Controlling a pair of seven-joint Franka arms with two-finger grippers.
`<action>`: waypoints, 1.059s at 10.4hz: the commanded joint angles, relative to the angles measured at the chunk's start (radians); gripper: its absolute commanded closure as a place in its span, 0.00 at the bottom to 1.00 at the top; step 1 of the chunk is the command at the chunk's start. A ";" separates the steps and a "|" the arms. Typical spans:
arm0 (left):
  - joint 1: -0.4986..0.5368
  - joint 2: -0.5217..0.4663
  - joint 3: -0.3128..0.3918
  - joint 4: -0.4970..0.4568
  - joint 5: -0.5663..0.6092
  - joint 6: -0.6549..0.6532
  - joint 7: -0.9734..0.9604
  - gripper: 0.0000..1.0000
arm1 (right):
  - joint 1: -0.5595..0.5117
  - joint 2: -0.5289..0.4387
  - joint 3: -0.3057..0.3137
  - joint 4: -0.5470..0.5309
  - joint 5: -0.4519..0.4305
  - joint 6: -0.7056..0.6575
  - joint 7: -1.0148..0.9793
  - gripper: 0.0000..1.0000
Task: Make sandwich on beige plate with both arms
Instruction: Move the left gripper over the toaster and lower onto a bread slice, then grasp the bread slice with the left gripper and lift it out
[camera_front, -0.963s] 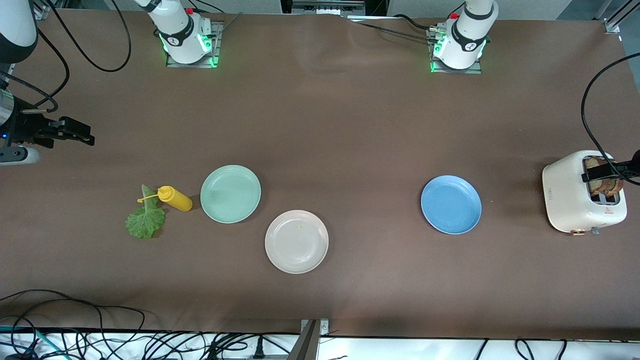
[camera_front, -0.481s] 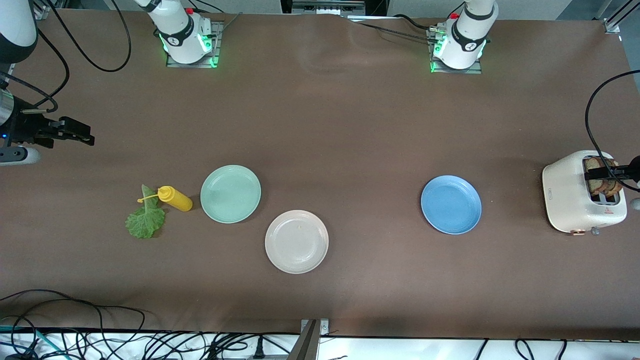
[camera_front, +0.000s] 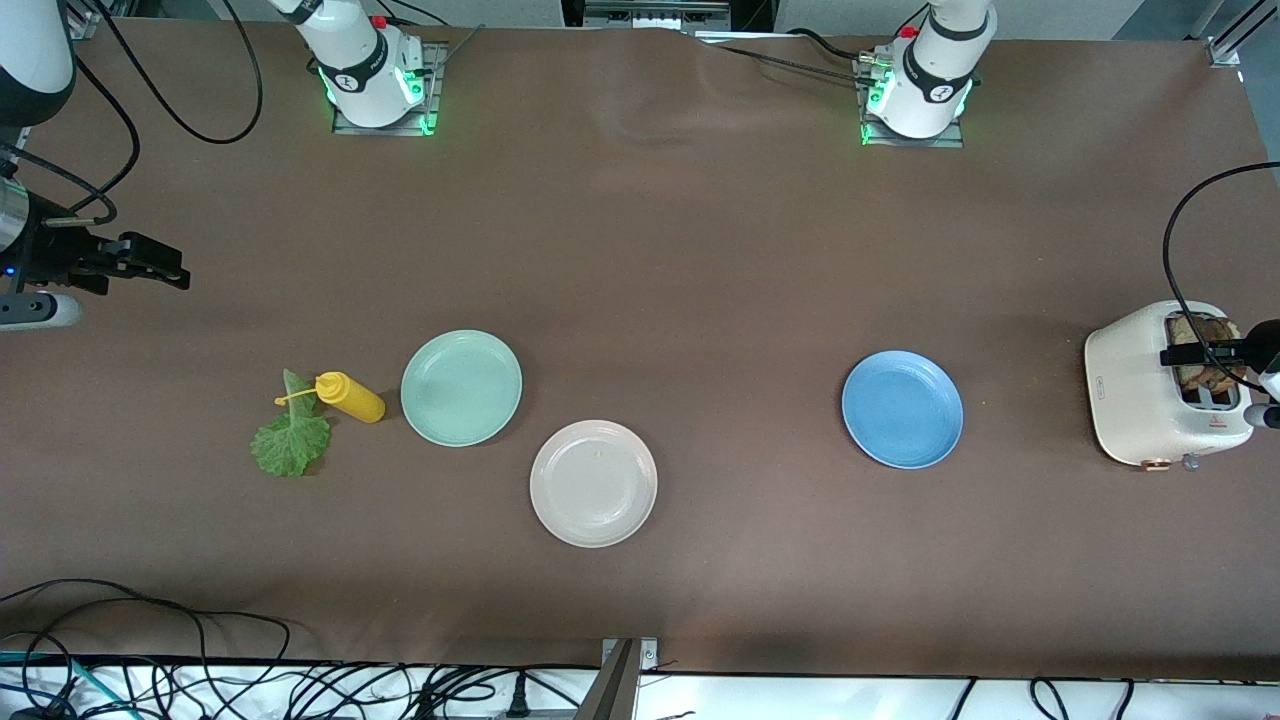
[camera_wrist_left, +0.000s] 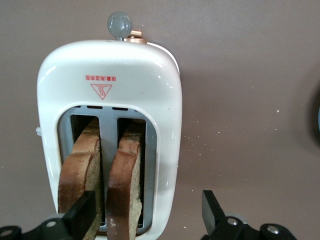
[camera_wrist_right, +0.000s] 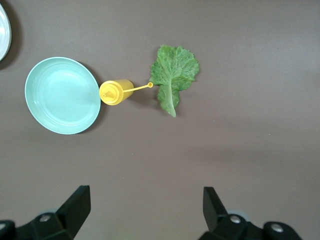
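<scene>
The left gripper (camera_wrist_left: 145, 215), fingers spread, hangs over the toaster (camera_front: 1140, 400), both bread slices (camera_wrist_left: 100, 175) at its twelve o'clock, long axes lengthwise.

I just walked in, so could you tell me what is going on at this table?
Sandwich making has barely begun. The left gripper hangs open over the toaster at the left arm's end of the table, its left finger over one of the two bread slices in the slots, gripping neither. The right gripper waits open above bare table near the lettuce, which lies beside the yellow bottle. The beige plate has nothing on it yet.
</scene>
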 joint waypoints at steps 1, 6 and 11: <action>0.006 0.013 -0.007 0.011 0.035 -0.003 0.020 0.09 | -0.004 0.007 0.003 0.023 0.007 -0.023 -0.002 0.00; 0.010 0.027 -0.007 0.006 0.069 -0.006 0.020 0.18 | -0.005 0.007 0.003 0.023 0.007 -0.023 -0.005 0.00; 0.009 0.033 -0.007 0.006 0.107 -0.014 0.017 0.81 | -0.007 0.009 0.003 0.023 0.007 -0.023 -0.008 0.00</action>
